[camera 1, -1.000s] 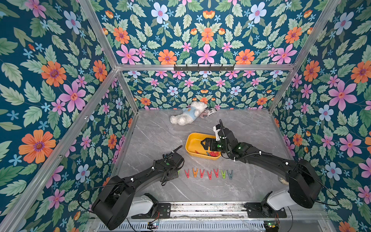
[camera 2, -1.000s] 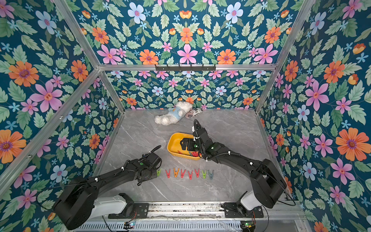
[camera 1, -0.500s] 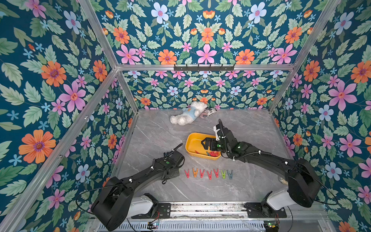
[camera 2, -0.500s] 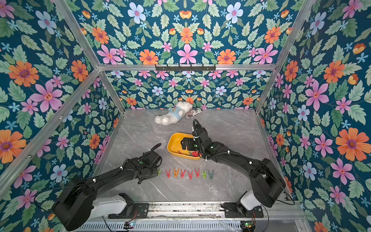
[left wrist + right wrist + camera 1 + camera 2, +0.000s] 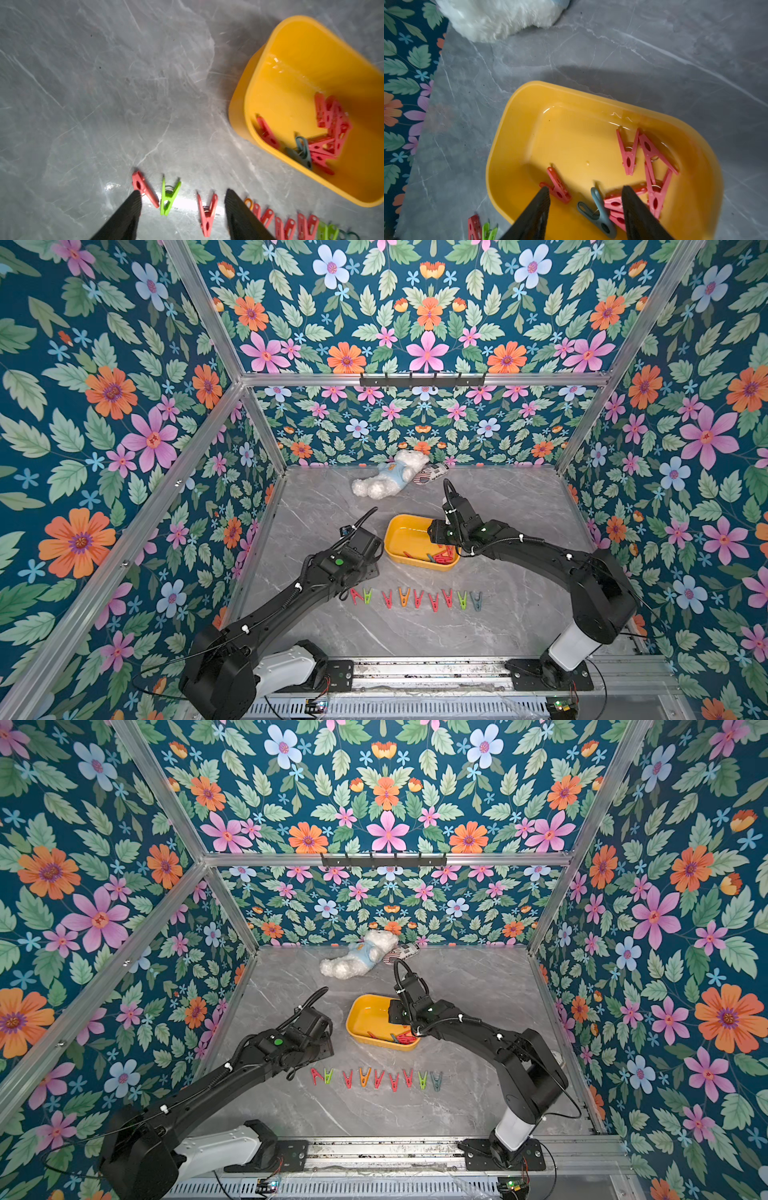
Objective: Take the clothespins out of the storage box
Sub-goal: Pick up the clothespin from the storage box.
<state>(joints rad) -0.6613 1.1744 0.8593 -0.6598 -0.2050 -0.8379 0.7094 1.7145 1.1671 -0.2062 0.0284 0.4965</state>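
The clothespins [image 5: 442, 553] lie lower right in the storage box [image 5: 401, 533], mid-frame — light, stiff, likely slippery; pinch across both legs. The right gripper [image 5: 586, 189] and left gripper [image 5: 182, 195] stand spread, empty.

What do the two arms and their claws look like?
Both the left arm and the right arm are matte black, with a white shell at the base. A black ribbed cable loops above each wrist; white ties ring the links. The left wrist carries a green dot. The left claw and right claw each have two black, tapered, ribbed fingers.
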